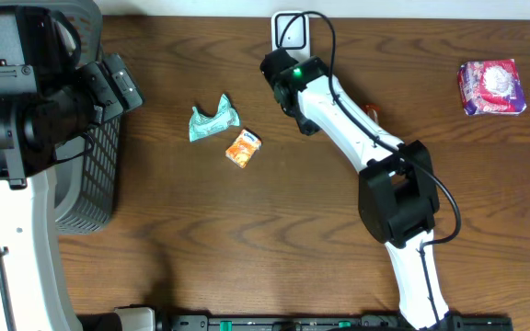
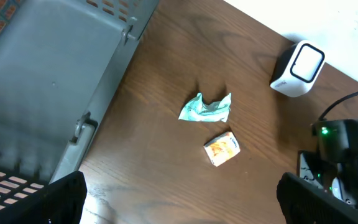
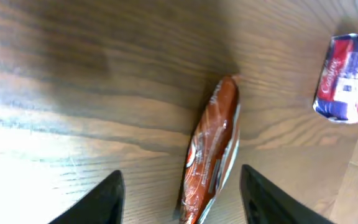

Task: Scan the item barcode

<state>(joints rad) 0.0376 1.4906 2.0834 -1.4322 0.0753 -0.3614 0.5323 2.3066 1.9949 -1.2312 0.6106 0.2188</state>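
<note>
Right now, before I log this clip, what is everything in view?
white box-shaped barcode scanner: 1, white, far edge, centre
crumpled teal wrapper: 1, teal, left of centre
small orange packet: 1, orange, beside the wrapper
long orange-brown packet: 1, orange-brown, lying between right gripper's fingers
purple-pink packet: 1, far right
grey plastic basket: 1, grey, left edge
brown wooden table: 1, brown
left gripper: 1, black, open
right gripper: 1, black, open
</note>
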